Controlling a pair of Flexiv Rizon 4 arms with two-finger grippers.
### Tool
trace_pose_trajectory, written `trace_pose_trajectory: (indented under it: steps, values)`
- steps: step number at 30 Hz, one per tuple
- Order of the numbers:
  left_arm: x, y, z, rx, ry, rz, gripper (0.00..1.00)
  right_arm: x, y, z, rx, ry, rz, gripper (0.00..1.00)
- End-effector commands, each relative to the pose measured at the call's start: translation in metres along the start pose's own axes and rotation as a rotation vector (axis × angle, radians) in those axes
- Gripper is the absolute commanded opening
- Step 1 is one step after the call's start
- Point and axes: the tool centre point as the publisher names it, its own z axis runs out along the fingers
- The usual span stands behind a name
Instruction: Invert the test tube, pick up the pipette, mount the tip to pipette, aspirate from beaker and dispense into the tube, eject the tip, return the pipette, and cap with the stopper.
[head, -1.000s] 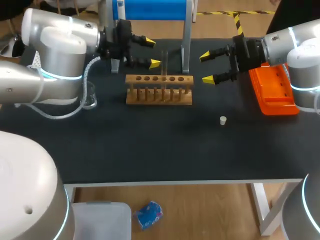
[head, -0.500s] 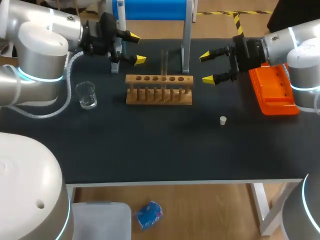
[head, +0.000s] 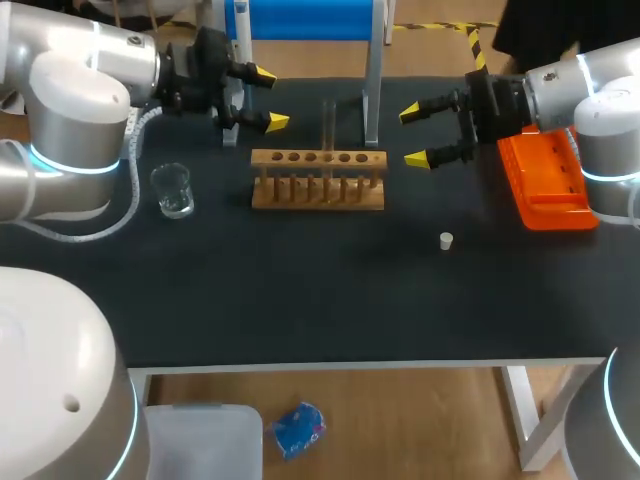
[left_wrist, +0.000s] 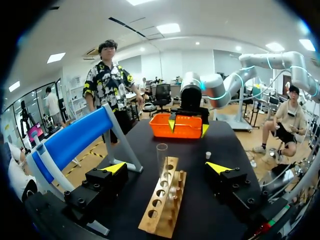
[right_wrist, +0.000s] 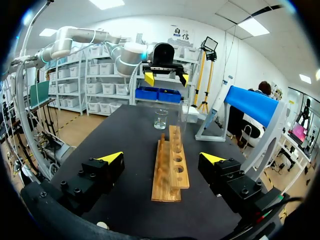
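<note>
Your left claw (head: 268, 97) hung with its fingers spread and nothing between them, just behind the left end of the wooden test tube rack (head: 318, 180). Your right claw (head: 413, 136) was equally wide and empty off the rack's right end. Both pointed inward along the rack, probably so either could reach the glass test tube (head: 328, 125). The tube stood upright in a hole right of the middle with its open mouth up (the left wrist view showed the rim), so I judged it ready to be filled. The beaker (head: 172, 190) stood on the desk (head: 300, 290) left of the rack, on your left arm's side. The orange basket lay beside your right arm. The white stopper (head: 446, 240) lay alone nearer the front, well apart from the rack. I couldn't make out the pipette.
</note>
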Motion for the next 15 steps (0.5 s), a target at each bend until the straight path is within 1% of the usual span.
trace_pose_trajectory:
  steps: [1,3,5,7,11,13,14,15]
  values:
    - [-0.009,0.007,-0.007,-0.011,-0.023,-0.018,1.00,0.000,0.000,0.000,0.001,0.000,-0.001,1.00]
    - [-0.028,0.021,-0.027,-0.005,-0.095,-0.060,1.00,0.000,0.000,0.000,0.001,0.000,-0.001,1.00]
    - [-0.049,0.037,-0.052,0.003,-0.183,-0.112,1.00,0.000,0.000,0.000,0.001,0.000,-0.001,1.00]
    - [-0.065,0.053,-0.080,-0.006,-0.265,-0.139,1.00,0.000,0.000,0.000,0.001,0.000,-0.001,1.00]
    - [-0.089,0.091,-0.130,-0.051,-0.397,-0.207,1.00,0.000,0.000,0.000,0.001,0.000,-0.001,1.00]
    - [-0.097,0.110,-0.153,-0.075,-0.461,-0.245,1.00,0.000,0.000,0.000,0.001,0.000,-0.001,1.00]
    - [-0.098,0.117,-0.162,-0.081,-0.481,-0.253,1.00,0.000,0.000,0.000,0.001,0.000,-0.001,1.00]
    - [-0.101,0.125,-0.173,-0.075,-0.513,-0.279,1.00,0.000,0.000,0.000,0.001,0.000,-0.001,1.00]
